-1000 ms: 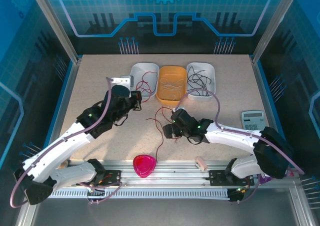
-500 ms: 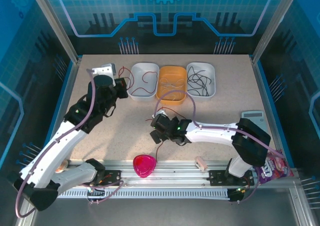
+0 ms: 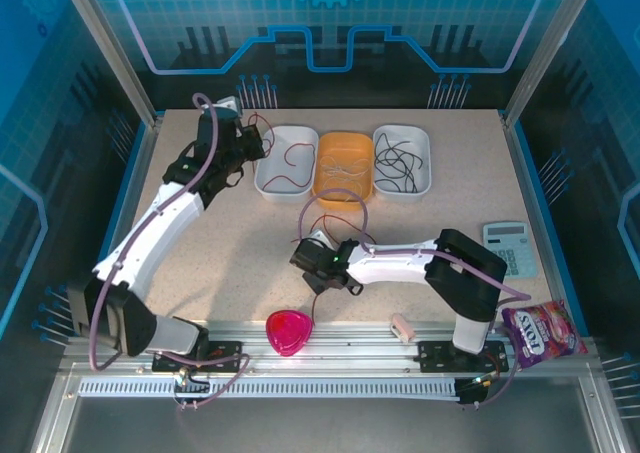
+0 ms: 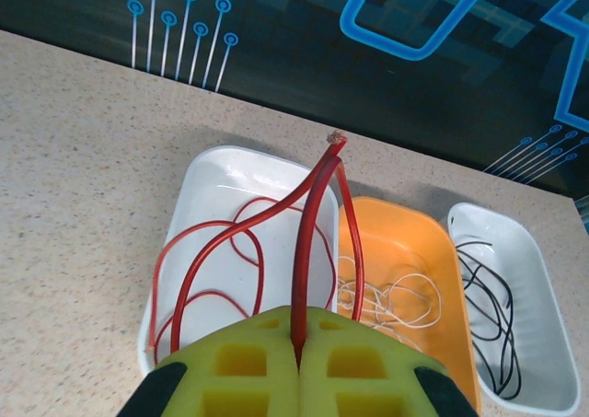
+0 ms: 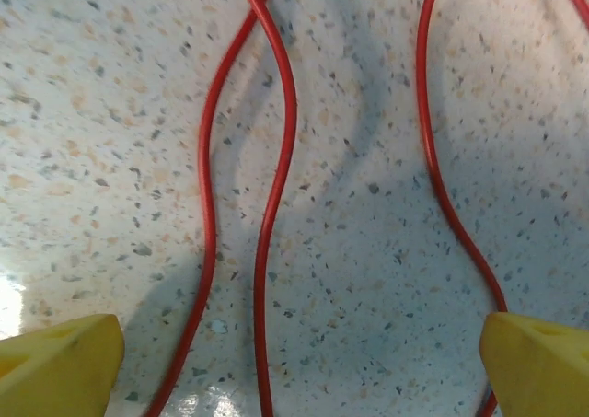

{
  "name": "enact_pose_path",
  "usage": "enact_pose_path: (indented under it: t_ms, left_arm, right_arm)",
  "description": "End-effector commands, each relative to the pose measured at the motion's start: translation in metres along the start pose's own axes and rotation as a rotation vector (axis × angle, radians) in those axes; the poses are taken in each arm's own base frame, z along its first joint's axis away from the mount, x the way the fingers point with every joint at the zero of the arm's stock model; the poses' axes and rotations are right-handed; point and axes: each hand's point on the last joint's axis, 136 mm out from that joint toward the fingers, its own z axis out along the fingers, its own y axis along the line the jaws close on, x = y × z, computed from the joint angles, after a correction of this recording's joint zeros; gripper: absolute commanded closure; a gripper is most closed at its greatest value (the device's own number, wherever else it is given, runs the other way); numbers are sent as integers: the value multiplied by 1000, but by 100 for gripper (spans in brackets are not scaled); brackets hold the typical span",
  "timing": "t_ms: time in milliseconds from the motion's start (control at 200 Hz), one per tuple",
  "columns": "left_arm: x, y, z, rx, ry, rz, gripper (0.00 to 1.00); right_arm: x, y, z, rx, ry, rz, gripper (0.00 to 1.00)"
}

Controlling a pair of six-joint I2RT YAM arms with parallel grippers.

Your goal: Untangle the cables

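Observation:
My left gripper [image 3: 250, 141] hangs at the far-left corner of the left white tray [image 3: 268, 178]. Its yellow pads [image 4: 248, 366] are shut on a red cable [image 4: 314, 205] that rises from them and loops down into that tray [image 4: 198, 182]. More red loops [image 4: 207, 251] lie inside it. Pale cables [image 4: 398, 297] lie in the orange tray [image 4: 440, 242], and black cables [image 4: 488, 297] in the right white tray [image 4: 543, 288]. My right gripper [image 3: 306, 257] hovers open, low over the table, with loose red cables [image 5: 276, 187] running between its yellow fingertips [image 5: 57, 362] untouched. One red strand [image 3: 317, 298] trails toward the front edge.
A pink heart-shaped dish [image 3: 288, 331] and a small pinkish block [image 3: 403, 326] sit at the front rail. At the right lie a calculator [image 3: 505, 245] and a snack packet [image 3: 543, 333]. Bare tabletop [image 3: 230, 243] spreads between the arms.
My left arm has swung back and to the left, carrying the red cable to the left white tray. My right gripper has slid left over the red cables on the table, still open.

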Motion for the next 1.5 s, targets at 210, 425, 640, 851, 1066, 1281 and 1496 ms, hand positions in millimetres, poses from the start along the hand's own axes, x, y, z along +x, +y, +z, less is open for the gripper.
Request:
enact_pose_path:
  t_ms: [210, 425, 640, 851, 1066, 1281, 1496]
  left_arm:
    - [-9, -21, 42, 82, 20, -39, 100]
    - [9, -14, 75, 41, 85, -24, 100]
    - [35, -2, 105, -14, 173, 9, 100]
    - [58, 7, 125, -53, 255, 41, 98]
    - [71, 5, 133, -67, 289, 69, 92]
    - [77, 4, 135, -62, 312, 64, 68]
    - [74, 2, 127, -63, 310, 69, 60]
  right_arm:
    - [18, -47, 13, 101, 107, 187, 0]
    - [21, -62, 14, 89, 126, 245, 6]
    - [16, -69, 9, 67, 115, 285, 24]
    - [9, -70, 3, 47, 98, 296, 21]
    - [0, -74, -6, 33, 67, 310, 18]
    - [-5, -77, -14, 21, 39, 319, 14]
    - [-7, -82, -21, 19, 21, 330, 6]
